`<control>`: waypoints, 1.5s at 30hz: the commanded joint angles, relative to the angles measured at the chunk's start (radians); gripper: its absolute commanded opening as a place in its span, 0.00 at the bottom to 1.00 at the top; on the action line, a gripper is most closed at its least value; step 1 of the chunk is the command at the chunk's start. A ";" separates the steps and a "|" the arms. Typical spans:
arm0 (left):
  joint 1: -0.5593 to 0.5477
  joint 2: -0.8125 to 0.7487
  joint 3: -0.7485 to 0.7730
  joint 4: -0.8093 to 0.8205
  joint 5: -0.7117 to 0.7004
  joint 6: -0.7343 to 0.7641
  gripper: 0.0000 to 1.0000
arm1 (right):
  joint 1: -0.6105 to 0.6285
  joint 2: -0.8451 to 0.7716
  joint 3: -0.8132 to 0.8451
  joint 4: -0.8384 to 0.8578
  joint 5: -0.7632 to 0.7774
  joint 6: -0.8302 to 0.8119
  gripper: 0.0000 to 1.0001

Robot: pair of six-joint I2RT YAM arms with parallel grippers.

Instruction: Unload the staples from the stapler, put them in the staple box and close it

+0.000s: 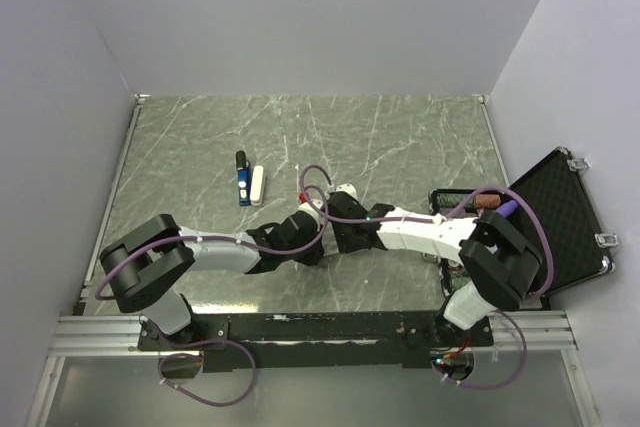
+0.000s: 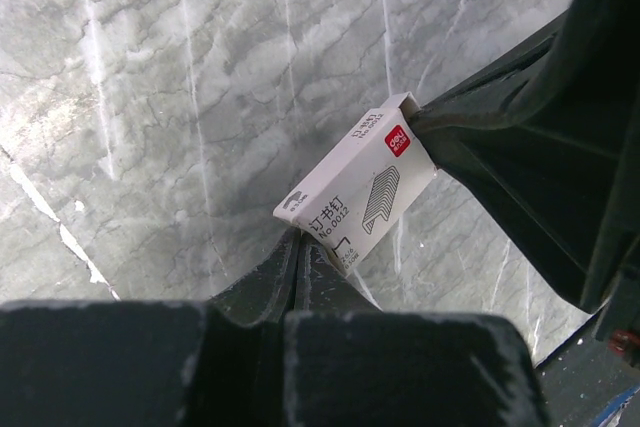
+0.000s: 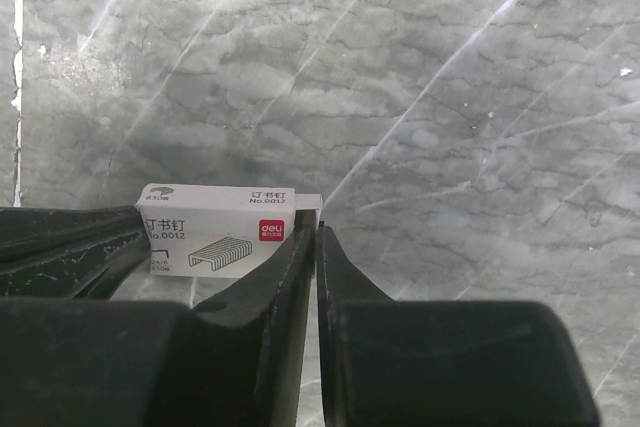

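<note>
The stapler (image 1: 243,179), blue and black with a whitish bar beside it, lies on the marble table (image 1: 400,137) left of centre, apart from both grippers. A white staple box (image 2: 360,187) (image 3: 225,232) lies on the table between the grippers. My left gripper (image 2: 298,237) is shut, its tips touching one end of the box. At the other end my right gripper (image 3: 318,229) shows a narrow slit between its fingers and nothing in it; the box's inner tray sticks out slightly there. In the top view the two grippers (image 1: 322,219) meet mid-table and hide the box.
An open black case (image 1: 560,217) lies at the table's right edge, with a small brown item (image 1: 488,203) at its far side. Grey walls close the table on three sides. Purple cables loop over both arms.
</note>
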 commanded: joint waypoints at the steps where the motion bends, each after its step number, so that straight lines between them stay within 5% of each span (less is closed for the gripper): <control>1: -0.019 0.042 -0.002 -0.002 0.035 0.003 0.01 | 0.027 -0.064 0.007 0.007 -0.017 0.027 0.16; 36: -0.025 0.048 0.027 -0.039 0.029 0.016 0.01 | -0.018 -0.183 -0.079 -0.061 0.052 0.040 0.33; 41: -0.027 0.025 0.015 -0.046 0.012 0.010 0.01 | -0.050 -0.176 -0.096 -0.037 0.043 0.031 0.33; 45: -0.027 0.015 0.003 -0.056 0.003 0.007 0.01 | -0.070 -0.167 -0.103 -0.020 0.027 0.022 0.23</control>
